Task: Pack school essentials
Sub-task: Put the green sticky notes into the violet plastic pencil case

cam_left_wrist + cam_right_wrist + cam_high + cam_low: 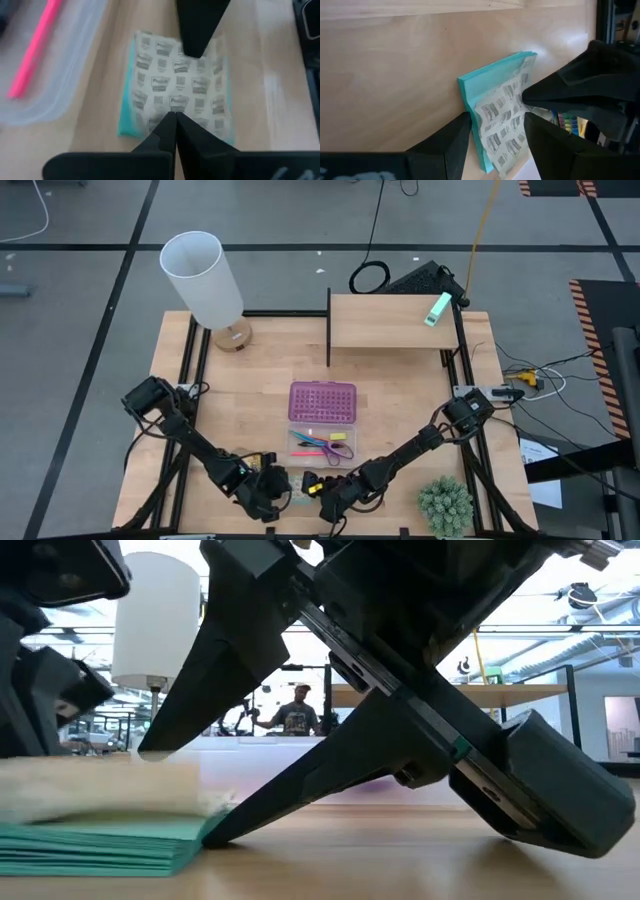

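On the left of the worktop (200, 380), the left hand (275, 498) is reaching down near the front edge, just in front of the open clear case (322, 443). Its fingers (167, 132) are lying closed together, tips meeting, pressing on the near edge of the pale patterned pack (180, 95), a teal pad wrapped in printed film that is lying flat on the wood and not in the case. A pink pen (32, 47) is already resting inside the clear tray beside it.

To the right, the right hand (325, 495) is coming in low from the other side. Its fingers (452, 142) are standing narrowly apart, straddling one corner of the same pack (502, 117), so it looks to be taking hold rather than lifting yet.

Inside the case, the purple-handled scissors (328, 448), pens and a small yellow piece (338, 436) are lying packed, so the step in hand seems to be getting the pad off the worktop. The next move probably calls for the right hand to close firmly on the pad's edge while the left steadies or releases it, then a lift and short carry back to the tray.
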Controlling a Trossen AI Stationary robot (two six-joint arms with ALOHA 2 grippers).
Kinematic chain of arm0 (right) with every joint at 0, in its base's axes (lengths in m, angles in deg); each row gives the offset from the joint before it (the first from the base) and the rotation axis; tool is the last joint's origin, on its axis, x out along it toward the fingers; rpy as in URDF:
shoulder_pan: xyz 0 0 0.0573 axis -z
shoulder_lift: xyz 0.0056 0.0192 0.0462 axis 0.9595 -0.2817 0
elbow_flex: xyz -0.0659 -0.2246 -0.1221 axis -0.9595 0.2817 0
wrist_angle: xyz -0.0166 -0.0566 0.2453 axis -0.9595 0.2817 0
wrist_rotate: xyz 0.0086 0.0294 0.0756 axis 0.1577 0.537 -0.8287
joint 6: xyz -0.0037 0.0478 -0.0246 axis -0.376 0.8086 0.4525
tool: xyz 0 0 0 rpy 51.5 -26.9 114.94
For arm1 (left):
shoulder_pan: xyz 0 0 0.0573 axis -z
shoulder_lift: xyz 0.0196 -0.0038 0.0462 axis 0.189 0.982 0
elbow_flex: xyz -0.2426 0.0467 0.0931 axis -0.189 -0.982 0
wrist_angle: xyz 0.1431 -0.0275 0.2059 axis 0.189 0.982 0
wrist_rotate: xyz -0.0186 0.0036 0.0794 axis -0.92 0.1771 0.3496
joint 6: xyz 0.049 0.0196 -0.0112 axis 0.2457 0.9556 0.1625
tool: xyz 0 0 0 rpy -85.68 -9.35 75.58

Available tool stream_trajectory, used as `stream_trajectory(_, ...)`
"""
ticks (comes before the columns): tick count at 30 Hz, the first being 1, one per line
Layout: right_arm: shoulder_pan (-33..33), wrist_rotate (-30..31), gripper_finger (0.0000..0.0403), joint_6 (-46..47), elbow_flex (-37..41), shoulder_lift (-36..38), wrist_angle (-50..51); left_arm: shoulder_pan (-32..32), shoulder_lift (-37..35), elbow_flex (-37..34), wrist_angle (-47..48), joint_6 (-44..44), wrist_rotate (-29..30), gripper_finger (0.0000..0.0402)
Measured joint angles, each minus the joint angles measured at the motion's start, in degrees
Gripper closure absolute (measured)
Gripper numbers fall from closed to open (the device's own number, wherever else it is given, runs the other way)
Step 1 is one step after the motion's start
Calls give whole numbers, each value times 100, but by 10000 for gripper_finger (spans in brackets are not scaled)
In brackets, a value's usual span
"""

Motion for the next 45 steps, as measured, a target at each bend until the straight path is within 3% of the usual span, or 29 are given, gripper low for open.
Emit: stream_trajectory(45,-168,479,216,-469,15,47,-378,33,187,-2,309,347,-226,392)
